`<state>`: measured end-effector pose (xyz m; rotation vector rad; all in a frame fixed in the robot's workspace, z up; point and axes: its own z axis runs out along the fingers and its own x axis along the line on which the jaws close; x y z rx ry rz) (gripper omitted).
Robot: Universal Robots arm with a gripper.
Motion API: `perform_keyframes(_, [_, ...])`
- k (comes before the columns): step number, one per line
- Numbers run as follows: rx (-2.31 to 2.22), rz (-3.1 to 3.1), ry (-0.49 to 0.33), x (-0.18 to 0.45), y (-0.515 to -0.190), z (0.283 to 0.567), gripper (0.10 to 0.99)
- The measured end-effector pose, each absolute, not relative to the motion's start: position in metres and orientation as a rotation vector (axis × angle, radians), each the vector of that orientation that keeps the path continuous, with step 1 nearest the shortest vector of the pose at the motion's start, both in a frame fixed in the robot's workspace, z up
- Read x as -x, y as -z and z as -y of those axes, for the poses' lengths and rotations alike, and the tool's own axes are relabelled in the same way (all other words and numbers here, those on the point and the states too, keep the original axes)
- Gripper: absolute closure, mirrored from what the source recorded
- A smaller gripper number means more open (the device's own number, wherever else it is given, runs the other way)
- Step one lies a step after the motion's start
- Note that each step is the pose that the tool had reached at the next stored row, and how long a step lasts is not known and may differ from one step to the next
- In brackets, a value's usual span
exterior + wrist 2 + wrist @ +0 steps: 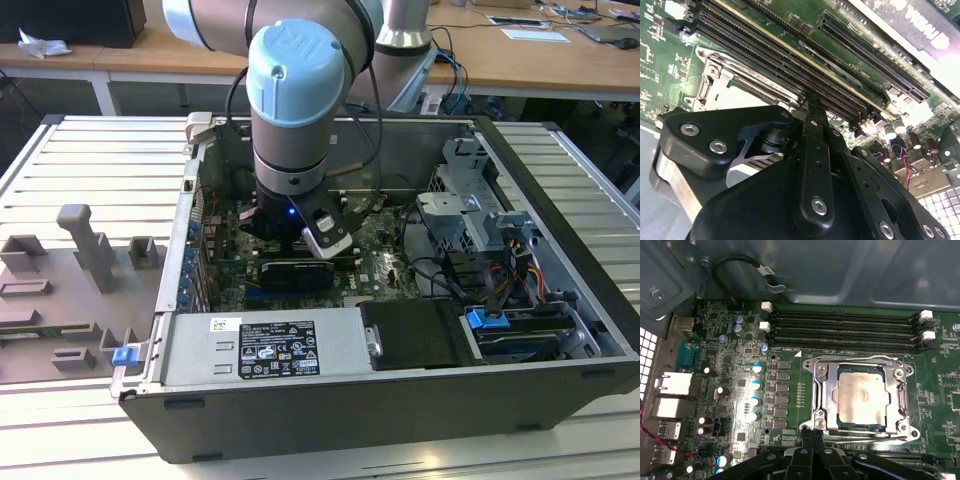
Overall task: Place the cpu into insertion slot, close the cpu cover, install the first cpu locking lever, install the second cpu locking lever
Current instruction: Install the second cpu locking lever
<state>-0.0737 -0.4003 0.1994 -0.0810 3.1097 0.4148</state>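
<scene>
In the first wrist view the cpu [862, 397] lies flat in the insertion slot [810, 426], its pale metal face showing through the window of the cpu cover [825, 390]. The cover is down over it. A thin wire lever [855, 358] runs along the slot's far edge. My gripper [812, 434] is shut, and its dark fingertips are pressed together just at the near edge of the slot. In the second wrist view the gripper [812, 102] tapers to one narrow tip beside the silver frame of the slot [715, 80].
Long black memory slots [845, 327] run beyond the socket, and capacitors [756, 385] stand beside it. The black graphics card [920, 25] lies close by. In the exterior view the arm [295, 100] reaches into the open case, over the motherboard.
</scene>
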Motion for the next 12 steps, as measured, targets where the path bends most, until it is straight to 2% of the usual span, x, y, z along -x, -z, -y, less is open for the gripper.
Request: perform_keyframes(12, [0.082,-3.106,-0.440,0.0784,-0.1948,0.3967,0.980])
